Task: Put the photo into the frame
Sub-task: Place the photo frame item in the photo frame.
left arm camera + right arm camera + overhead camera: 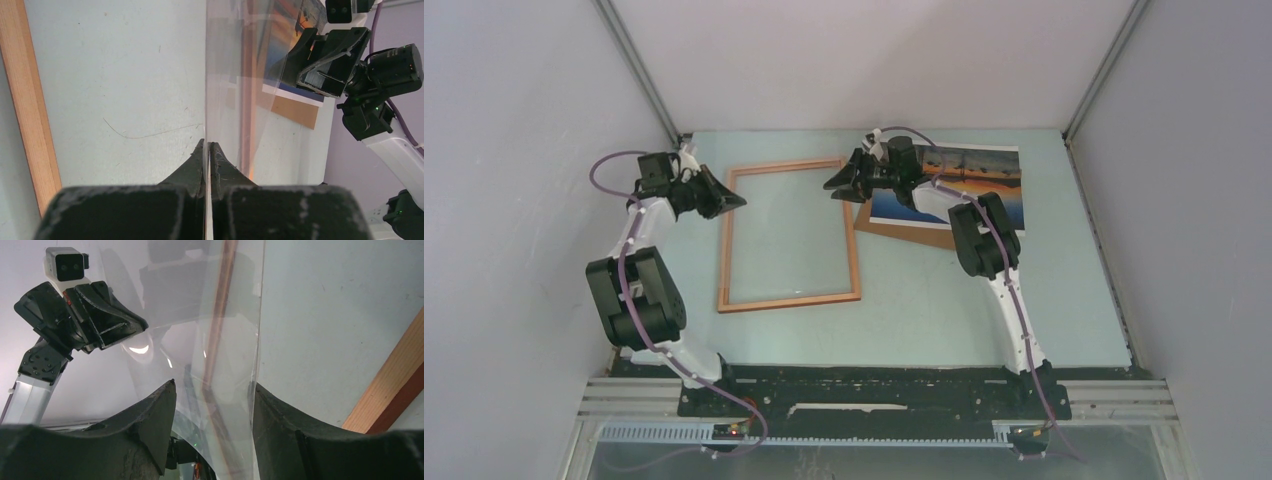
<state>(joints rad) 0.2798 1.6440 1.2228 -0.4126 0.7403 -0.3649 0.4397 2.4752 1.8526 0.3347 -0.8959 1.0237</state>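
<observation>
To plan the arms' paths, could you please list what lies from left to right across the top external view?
left claw → frame → right claw → photo

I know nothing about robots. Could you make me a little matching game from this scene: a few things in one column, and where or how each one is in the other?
Things:
A. photo
B. frame
C. left fingers
D. right fingers

Place or state:
1. standing apart, open
2. reddish-brown wood, flat on the table
3. lying on a brown board, far right
4. shut on a clear sheet

Pairs: A-3, B-2, C-4, D-1.
</observation>
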